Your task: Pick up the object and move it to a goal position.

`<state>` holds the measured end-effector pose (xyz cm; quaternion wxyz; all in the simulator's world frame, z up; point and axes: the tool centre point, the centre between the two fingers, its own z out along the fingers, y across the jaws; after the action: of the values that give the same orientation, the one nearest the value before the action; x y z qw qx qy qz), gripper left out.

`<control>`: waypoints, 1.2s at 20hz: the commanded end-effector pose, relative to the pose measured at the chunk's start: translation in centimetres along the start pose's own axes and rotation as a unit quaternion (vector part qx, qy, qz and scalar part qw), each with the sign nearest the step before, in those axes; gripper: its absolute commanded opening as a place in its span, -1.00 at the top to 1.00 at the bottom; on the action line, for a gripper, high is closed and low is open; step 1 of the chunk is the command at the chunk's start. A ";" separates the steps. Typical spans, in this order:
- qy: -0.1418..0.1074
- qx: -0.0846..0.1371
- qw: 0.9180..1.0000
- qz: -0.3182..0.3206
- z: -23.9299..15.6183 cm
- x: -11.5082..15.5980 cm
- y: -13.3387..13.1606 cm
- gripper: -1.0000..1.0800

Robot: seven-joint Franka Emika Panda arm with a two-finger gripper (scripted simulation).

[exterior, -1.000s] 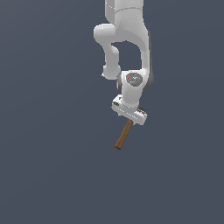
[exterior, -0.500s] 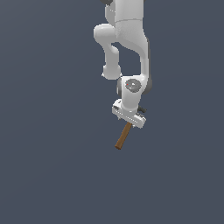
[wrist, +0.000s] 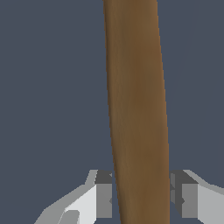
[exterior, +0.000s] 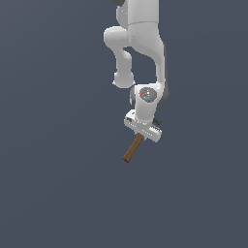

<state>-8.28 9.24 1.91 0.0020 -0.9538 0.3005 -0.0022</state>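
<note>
In the exterior view, the hammer [exterior: 132, 149] is seen near the frame's centre, its brown handle slanting down-left from under the gripper [exterior: 142, 134]. In the wrist view, the handle [wrist: 138, 109] is clamped between both fingers [wrist: 103, 194].

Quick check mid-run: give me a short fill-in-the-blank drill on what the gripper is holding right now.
1. The gripper is shut on the hammer, gripping its ____.
2. The handle's colour is ____.
3. In the exterior view, the handle sticks out ____ the gripper.
4. In the wrist view, the handle passes ____ the two fingers.

Missing words: handle; brown; below; between
</note>
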 end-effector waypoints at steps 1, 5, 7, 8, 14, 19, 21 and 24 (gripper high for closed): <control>0.000 0.000 1.000 0.000 0.0 0.0 0.0 1.00; 0.000 0.000 1.000 0.000 -0.3 0.1 0.3 1.00; 0.000 0.000 1.000 0.000 -0.7 0.2 0.6 1.00; 0.000 0.000 1.000 0.000 -1.0 0.3 0.8 1.00; 0.000 0.000 1.000 0.000 -3.5 1.1 2.9 1.00; -0.001 0.000 1.000 0.001 -6.8 2.2 5.6 1.00; -0.001 0.000 1.000 0.001 -8.4 2.7 6.9 1.00; -0.001 0.000 1.000 0.001 -11.1 3.6 9.0 1.00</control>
<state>-10.35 0.90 11.49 0.0014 -0.9535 0.3014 0.0005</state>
